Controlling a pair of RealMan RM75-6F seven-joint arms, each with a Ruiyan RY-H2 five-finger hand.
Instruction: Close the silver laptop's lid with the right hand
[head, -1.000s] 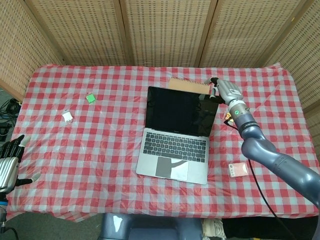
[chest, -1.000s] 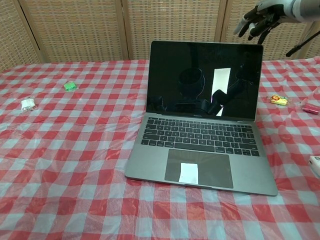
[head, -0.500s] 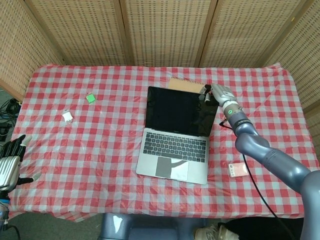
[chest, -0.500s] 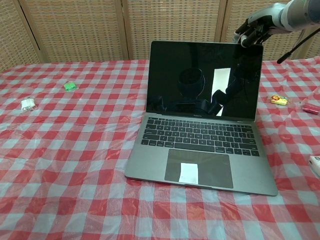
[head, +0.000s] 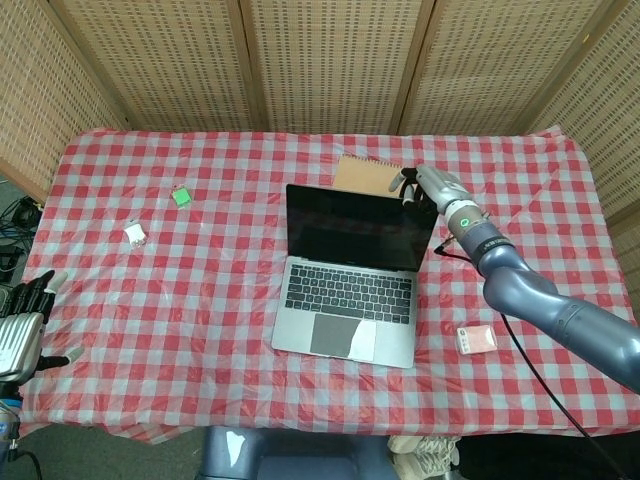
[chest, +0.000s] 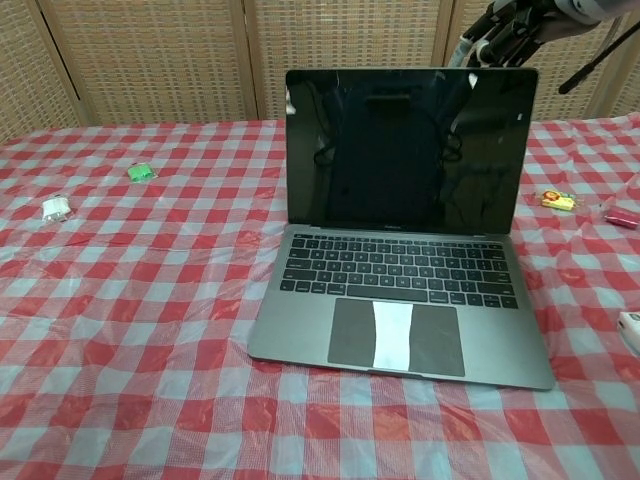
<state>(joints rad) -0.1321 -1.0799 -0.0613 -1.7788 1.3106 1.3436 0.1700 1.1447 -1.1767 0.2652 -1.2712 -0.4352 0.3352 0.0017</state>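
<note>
One right robot hand (head: 432, 187), fingers apart, touches the silver laptop's lid (head: 354, 227) top corner.

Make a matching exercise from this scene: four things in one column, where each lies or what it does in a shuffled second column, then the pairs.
1. silver laptop
2. small green packet
3. brown spiral notebook
4. right hand

A. behind the laptop's lid
B. at the lid's top right corner
C. open, middle of the table
D. far left part of the cloth

Pairs: 1-C, 2-D, 3-A, 4-B
</note>
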